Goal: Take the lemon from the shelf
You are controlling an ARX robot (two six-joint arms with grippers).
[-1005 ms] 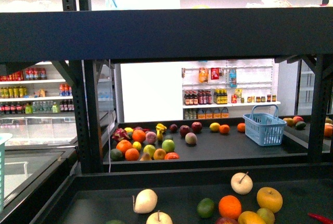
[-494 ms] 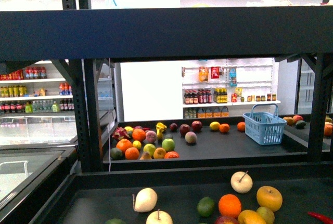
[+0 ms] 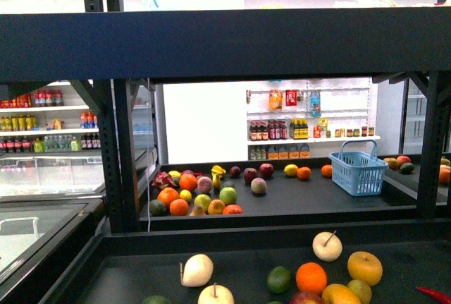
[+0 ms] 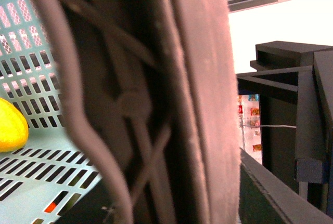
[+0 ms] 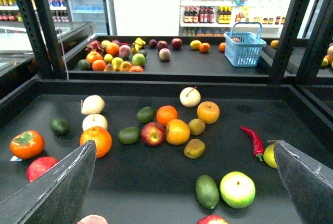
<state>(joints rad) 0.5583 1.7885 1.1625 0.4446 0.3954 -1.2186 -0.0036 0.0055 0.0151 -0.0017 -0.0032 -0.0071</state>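
The lemon (image 4: 11,125) lies in a pale green basket (image 4: 36,73) (left claw state unclear, view blocked); right gripper (image 5: 187,182) spread above the shelf (image 5: 156,182).

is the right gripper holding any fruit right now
No: in the right wrist view the right gripper is open, its fingers wide apart with only loose fruit on the shelf between them.

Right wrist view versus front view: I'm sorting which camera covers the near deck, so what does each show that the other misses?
Only the right wrist view shows the near deck's front part: a persimmon, a green-yellow apple, plus the open right gripper. Only the front view shows the shelf deck overhead. Both show the blue basket, the far fruit pile, an orange and a pale pear.
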